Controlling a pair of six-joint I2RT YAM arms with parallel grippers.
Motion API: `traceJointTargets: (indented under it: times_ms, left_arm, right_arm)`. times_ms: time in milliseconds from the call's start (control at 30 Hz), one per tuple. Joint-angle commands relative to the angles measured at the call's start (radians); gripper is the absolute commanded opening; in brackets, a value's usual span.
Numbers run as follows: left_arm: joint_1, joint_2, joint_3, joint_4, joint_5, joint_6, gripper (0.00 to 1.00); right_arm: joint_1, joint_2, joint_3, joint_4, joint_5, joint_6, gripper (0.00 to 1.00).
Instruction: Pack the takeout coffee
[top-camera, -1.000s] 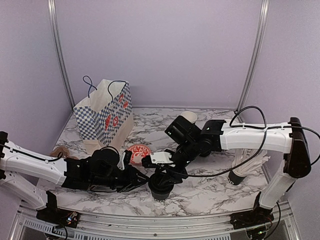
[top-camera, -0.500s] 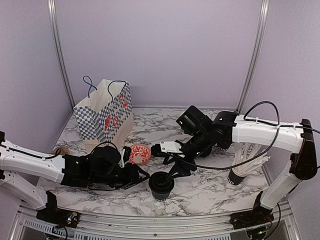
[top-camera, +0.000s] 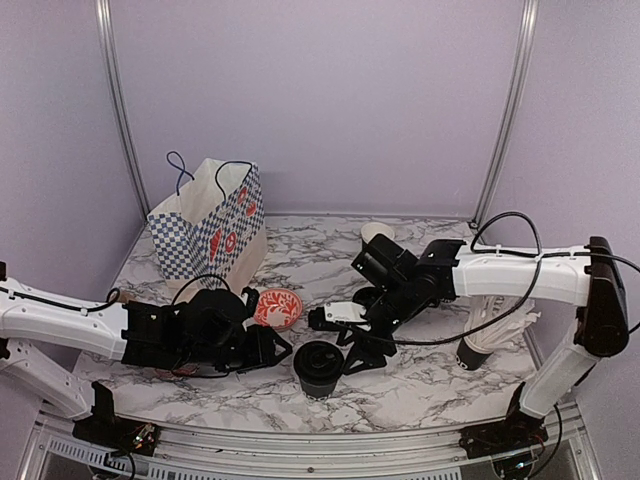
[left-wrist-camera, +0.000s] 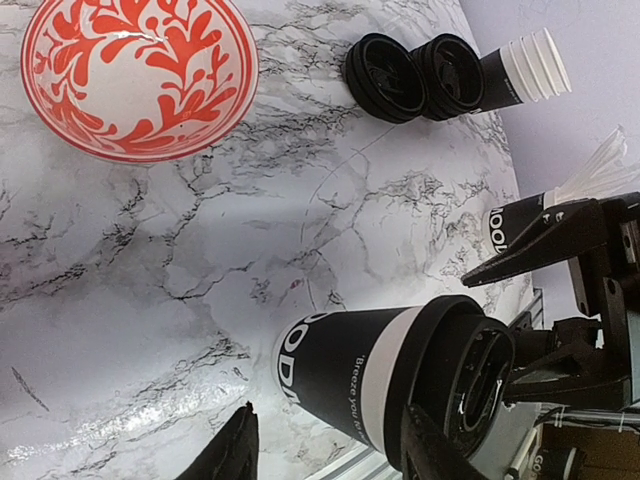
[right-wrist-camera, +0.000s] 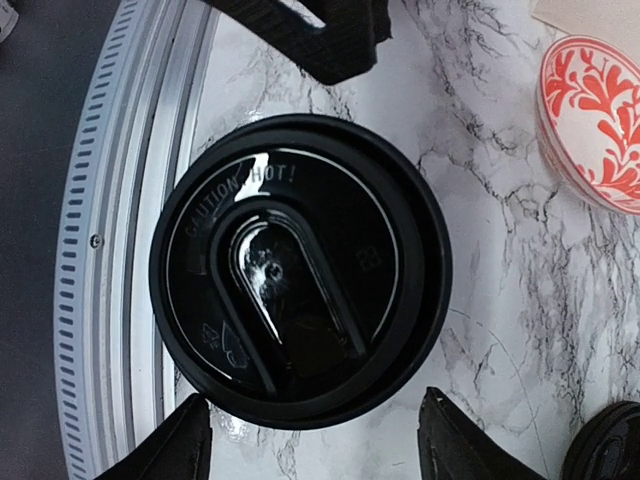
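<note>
Plainly "CAUTION HOT!" on black lid (right-wrist-camera: 300, 270)

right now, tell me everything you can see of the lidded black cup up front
The black paper cup with white lettering stands upright on the marble table near its front edge. A glossy round black plastic lid, embossed CAUTION HOT, is pressed on, a pale band showing beneath it. The left hand and right hand flank it, open, neither gripping.

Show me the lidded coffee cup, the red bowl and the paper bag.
lidded coffee cup (right-wrist-camera: 300, 270), right wrist view, centre of its black lid.
red bowl (left-wrist-camera: 140, 75), left wrist view, its patterned inside.
paper bag (top-camera: 215, 235), top view, middle of its body.
</note>
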Motion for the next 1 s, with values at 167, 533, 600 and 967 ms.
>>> traceJointTargets:
  times_ms: [167, 533, 600, 967]
  left_arm:
    - [-0.003, -0.025, 0.013, -0.034, -0.007, 0.015, 0.5]
    - [-0.005, -0.054, -0.041, 0.059, -0.03, -0.109, 0.4]
    - [-0.012, -0.076, -0.06, 0.087, -0.038, -0.09, 0.37]
    - [0.0, -0.115, -0.213, 0.197, -0.097, 0.202, 0.02]
  right_arm:
    - [-0.074, 0.083, 0.117, 0.062, 0.081, 0.051, 0.65]
    - [-0.11, 0.017, 0.107, 0.03, -0.023, -0.014, 0.63]
    - [-0.103, -0.009, 0.115, 0.001, -0.06, -0.092, 0.63]
    - [0.018, 0.119, 0.237, -0.005, 0.043, -0.18, 0.7]
